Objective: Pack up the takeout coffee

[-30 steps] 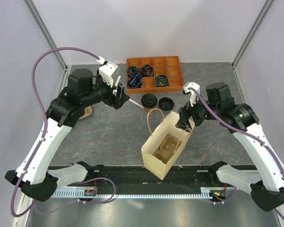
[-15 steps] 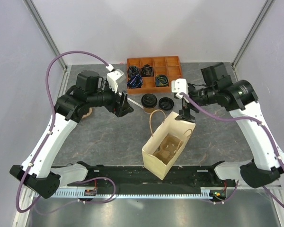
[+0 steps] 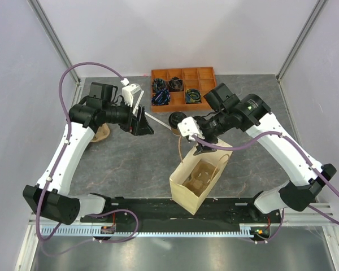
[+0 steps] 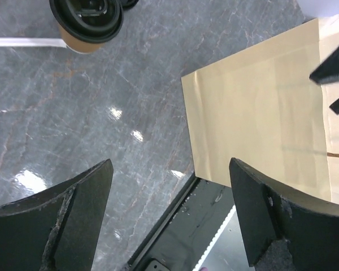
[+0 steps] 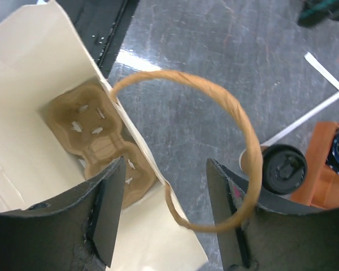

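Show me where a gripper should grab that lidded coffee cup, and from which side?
Probably the brown paper wall of the takeout coffee, just under its black lid, coming in level from the side of the left gripper. It stands upright and round, and the paper bag handle stands close on its other side.

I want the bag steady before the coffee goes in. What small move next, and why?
Probably close the right gripper on the handle of the bag: its open jaws straddle the handle at the rim, and the lidded cup stands outside on the table.
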Robot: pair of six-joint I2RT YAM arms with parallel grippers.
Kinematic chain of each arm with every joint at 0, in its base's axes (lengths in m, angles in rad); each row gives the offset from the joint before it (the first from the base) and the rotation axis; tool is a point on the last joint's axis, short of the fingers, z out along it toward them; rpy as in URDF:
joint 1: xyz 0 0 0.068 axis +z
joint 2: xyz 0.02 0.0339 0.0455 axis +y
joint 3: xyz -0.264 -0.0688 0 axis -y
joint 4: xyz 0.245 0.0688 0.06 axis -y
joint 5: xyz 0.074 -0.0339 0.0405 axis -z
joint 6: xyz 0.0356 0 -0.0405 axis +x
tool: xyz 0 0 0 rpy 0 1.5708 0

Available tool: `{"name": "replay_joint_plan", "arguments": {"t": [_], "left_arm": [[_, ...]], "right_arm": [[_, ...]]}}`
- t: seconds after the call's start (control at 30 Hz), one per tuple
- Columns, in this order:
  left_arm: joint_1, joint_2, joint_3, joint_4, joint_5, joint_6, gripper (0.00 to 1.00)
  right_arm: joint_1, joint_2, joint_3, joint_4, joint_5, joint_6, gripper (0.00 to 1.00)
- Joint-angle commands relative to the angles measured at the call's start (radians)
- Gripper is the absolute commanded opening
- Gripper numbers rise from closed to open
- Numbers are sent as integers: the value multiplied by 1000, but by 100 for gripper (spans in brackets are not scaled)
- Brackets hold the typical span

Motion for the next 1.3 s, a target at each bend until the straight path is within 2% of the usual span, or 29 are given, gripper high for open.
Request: {"name": "replay_joint_plan", "arguments": {"t": [0.0,0.2,0.3,0.4,0.43,0.5,0.53,0.67,0.7,0.9,1.07,1.2,1.27], "left_arm": [[16,12,-5,-25,73,-17,91],[14,32,-3,-20,61,-65,92],[14,29,-11,13,35,-95,92],[16,18,-20,58,-27,-137,94],[16,14,-21,78,-31,-140,96],[16,10,-20,105,-36,-145,100],[14,6,-20,133,-44,-142,100],[13,36,11,162,-113,-68,100],[13,41,26,168,-146,-59,100],[13,67,26,208,-217,-43,100],[4,35,-40,279,-244,4,100],[-12,12,-74,310,-284,33,100],[-24,6,-84,314,-303,53,100]], "right_arm": [[35,9,-21,-107,-6,-74,66],[52,3,-67,-117,57,-137,60],[52,6,-72,-117,73,-134,50],[52,11,-70,-115,97,-110,37],[50,9,-61,-114,115,-101,26],[50,8,-47,-104,138,-53,15],[52,1,-38,-97,167,-26,1],[52,-61,-50,42,293,174,0],[52,-78,-53,66,316,265,0],[55,-224,-130,189,477,532,0],[99,-385,-268,311,590,640,0],[165,-494,-426,388,814,680,0],[190,-508,-460,396,856,683,0]]}}
